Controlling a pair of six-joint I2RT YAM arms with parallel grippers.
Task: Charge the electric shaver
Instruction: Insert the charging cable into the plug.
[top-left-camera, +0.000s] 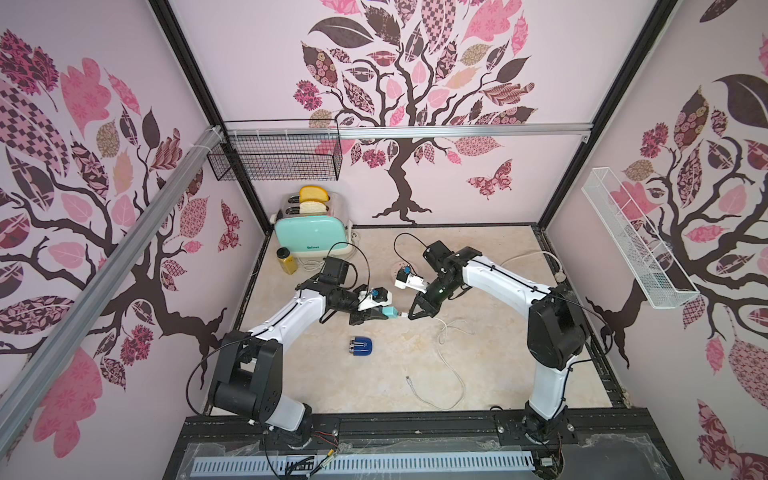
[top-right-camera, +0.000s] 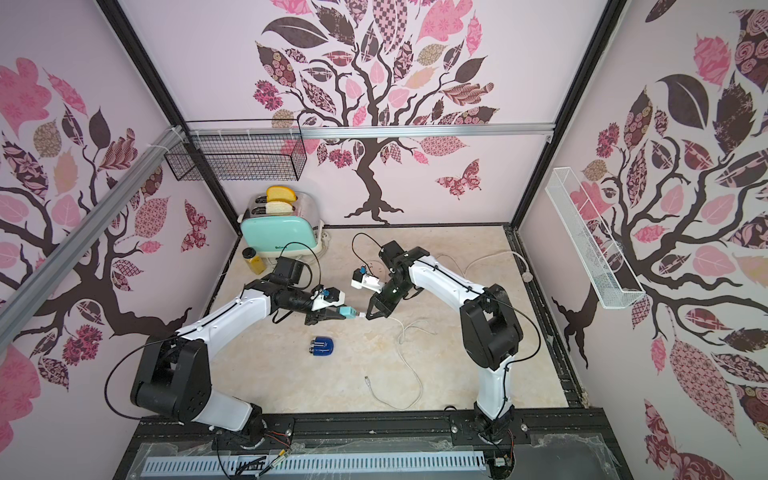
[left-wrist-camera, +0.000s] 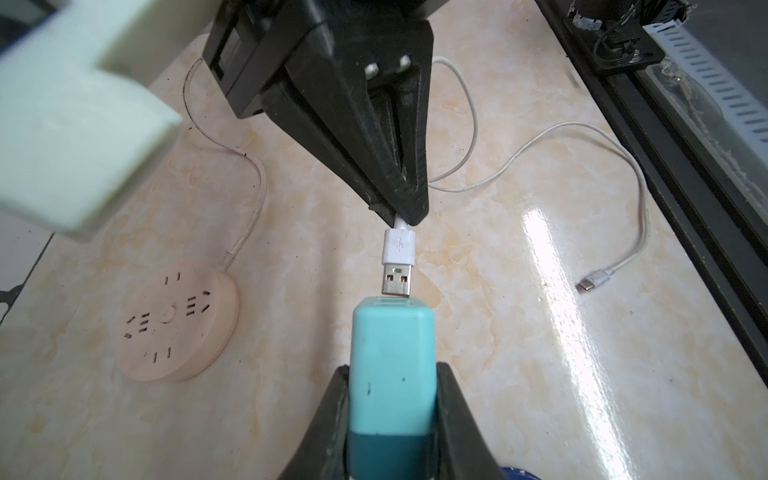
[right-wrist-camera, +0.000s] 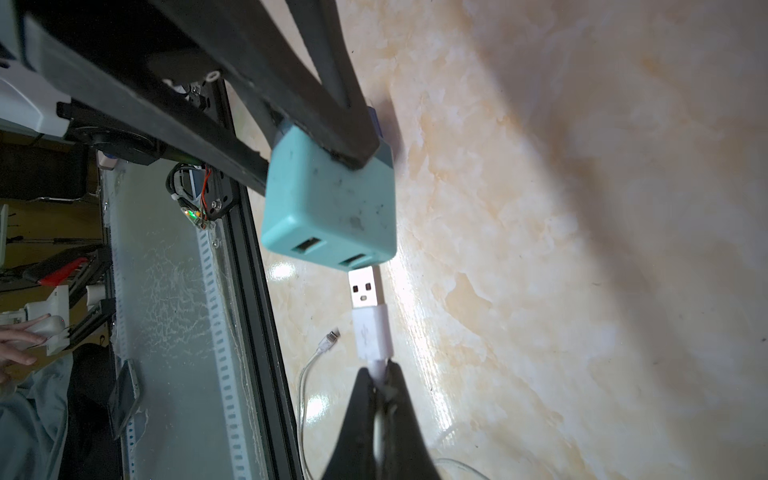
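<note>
Plainly, the electric shaver (top-left-camera: 362, 346) is glossy dark blue, silver-headed.

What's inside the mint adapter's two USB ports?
Both mint adapter ports look empty. The white USB plug, pinched by the right gripper, is only at one port's mouth. The left gripper covers its rear.

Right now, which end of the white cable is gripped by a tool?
The wide USB-A plug, pinched by the right tool, facing the mint adapter; the small connector lies loose on the table.
</note>
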